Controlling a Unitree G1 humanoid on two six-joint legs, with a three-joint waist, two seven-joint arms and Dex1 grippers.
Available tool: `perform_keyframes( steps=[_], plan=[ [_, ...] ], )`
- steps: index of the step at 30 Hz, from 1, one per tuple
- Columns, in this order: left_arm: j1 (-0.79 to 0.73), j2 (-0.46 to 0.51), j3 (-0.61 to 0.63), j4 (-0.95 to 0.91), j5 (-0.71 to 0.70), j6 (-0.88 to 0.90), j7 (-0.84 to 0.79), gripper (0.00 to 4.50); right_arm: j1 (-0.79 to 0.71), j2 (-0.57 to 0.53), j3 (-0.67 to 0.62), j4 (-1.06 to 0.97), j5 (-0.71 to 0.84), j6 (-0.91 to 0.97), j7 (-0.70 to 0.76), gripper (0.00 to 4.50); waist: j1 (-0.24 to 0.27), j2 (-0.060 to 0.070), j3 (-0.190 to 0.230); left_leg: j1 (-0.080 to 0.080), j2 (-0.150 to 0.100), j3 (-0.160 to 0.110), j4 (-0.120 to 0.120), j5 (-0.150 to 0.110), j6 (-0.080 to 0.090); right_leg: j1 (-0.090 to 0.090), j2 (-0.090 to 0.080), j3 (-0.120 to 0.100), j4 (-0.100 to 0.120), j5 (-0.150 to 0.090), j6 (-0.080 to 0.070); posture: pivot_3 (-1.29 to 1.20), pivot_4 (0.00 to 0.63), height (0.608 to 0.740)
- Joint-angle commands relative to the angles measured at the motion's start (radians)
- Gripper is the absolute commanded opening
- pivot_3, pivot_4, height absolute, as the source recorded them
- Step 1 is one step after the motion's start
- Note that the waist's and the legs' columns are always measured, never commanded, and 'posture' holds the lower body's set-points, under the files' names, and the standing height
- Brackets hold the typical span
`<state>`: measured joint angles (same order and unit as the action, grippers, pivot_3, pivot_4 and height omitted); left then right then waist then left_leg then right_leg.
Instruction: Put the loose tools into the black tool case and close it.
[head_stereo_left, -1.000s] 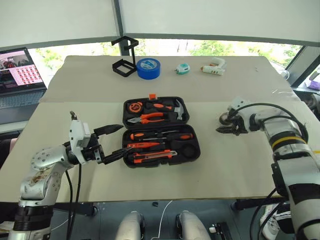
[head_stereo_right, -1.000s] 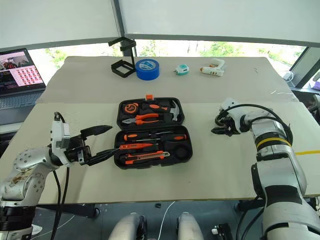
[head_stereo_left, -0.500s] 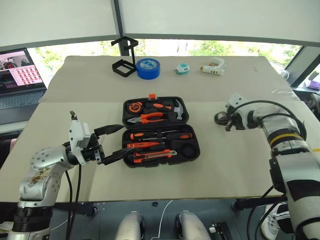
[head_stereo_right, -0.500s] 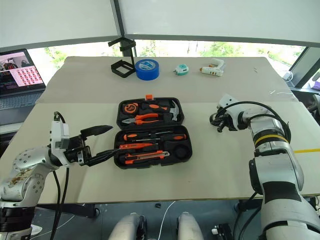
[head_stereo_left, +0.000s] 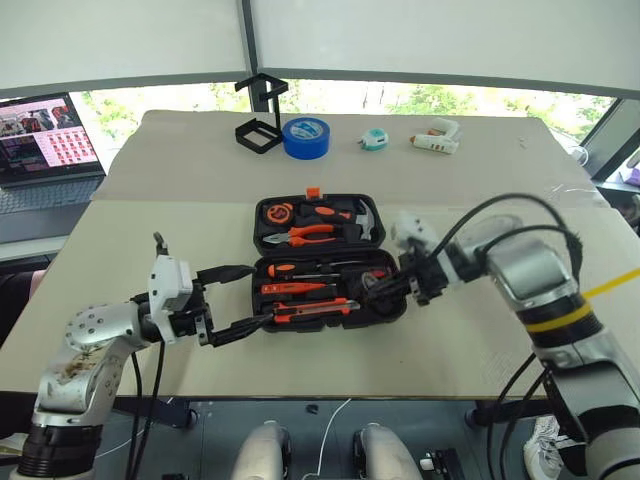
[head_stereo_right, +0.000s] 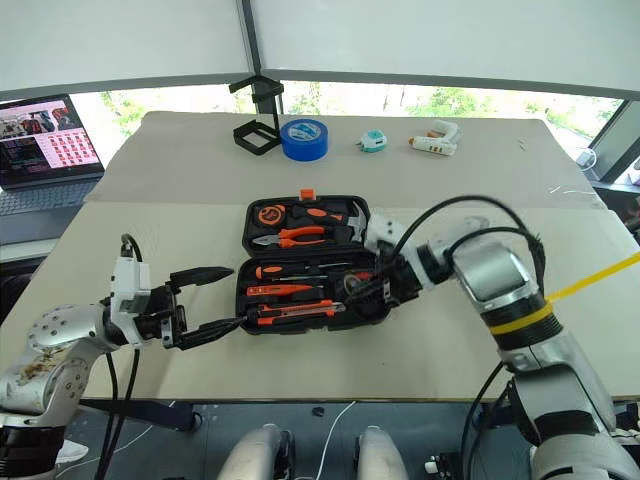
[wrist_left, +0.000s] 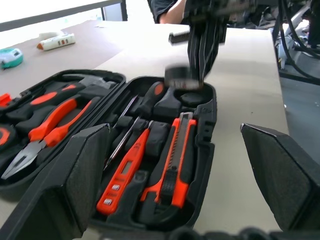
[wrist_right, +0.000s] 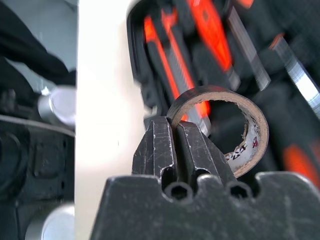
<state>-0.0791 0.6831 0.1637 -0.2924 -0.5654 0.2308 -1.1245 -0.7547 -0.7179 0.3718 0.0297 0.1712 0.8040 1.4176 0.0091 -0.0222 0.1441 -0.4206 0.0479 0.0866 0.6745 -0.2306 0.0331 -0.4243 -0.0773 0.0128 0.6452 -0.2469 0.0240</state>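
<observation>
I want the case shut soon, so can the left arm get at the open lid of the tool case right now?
Probably not cleanly: the left gripper is open and beside the black tool case, but the right gripper, shut on the small tape roll, hangs over the tray.

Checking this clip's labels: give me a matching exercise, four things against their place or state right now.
Things:
1. small tape roll
2. left tool
3. blue tape roll
4. black tool case

States:
A. open, beside the case
B. lid open, tools in recesses
C. pinched by the right tool over the case
D. far end of table by the wire stand

Pairs: 1-C, 2-A, 3-D, 4-B
</observation>
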Motion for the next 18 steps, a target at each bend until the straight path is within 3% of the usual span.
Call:
perform_keyframes(
  steps=[1, 8, 18],
  plan=[
    [-0.021, 0.012, -0.001, -0.038, -0.016, 0.017, 0.012, 4.5, 0.007, -0.03, 0.014, -0.035, -0.026, -0.014, -0.035, 0.06, -0.001, 0.0, 0.0, 0.0, 0.0, 0.0, 0.0, 0.0, 0.0, 0.0, 0.001, 0.0, 0.0, 0.0, 0.0, 0.0, 0.15, 0.74],
    [-0.035, 0.014, 0.002, -0.043, -0.017, 0.034, 0.022, 4.5, 0.026, -0.055, 0.066, -0.042, -0.061, -0.01, -0.072, 0.06, -0.004, 0.0, 0.0, 0.001, 0.001, 0.0, 0.001, 0.0, 0.0, 0.001, 0.002, 0.0, 0.001, 0.0, 0.0, 0.0, 0.15, 0.74],
    [-0.025, 0.014, 0.01, -0.046, -0.014, 0.032, 0.04, 4.5, 0.011, -0.107, 0.113, -0.084, -0.012, 0.057, 0.025, 0.06, 0.003, -0.001, -0.001, 0.001, 0.0, -0.001, 0.002, 0.0, 0.0, 0.003, 0.001, -0.001, 0.0, 0.0, 0.0, 0.0, 0.15, 0.74]
  ],
)
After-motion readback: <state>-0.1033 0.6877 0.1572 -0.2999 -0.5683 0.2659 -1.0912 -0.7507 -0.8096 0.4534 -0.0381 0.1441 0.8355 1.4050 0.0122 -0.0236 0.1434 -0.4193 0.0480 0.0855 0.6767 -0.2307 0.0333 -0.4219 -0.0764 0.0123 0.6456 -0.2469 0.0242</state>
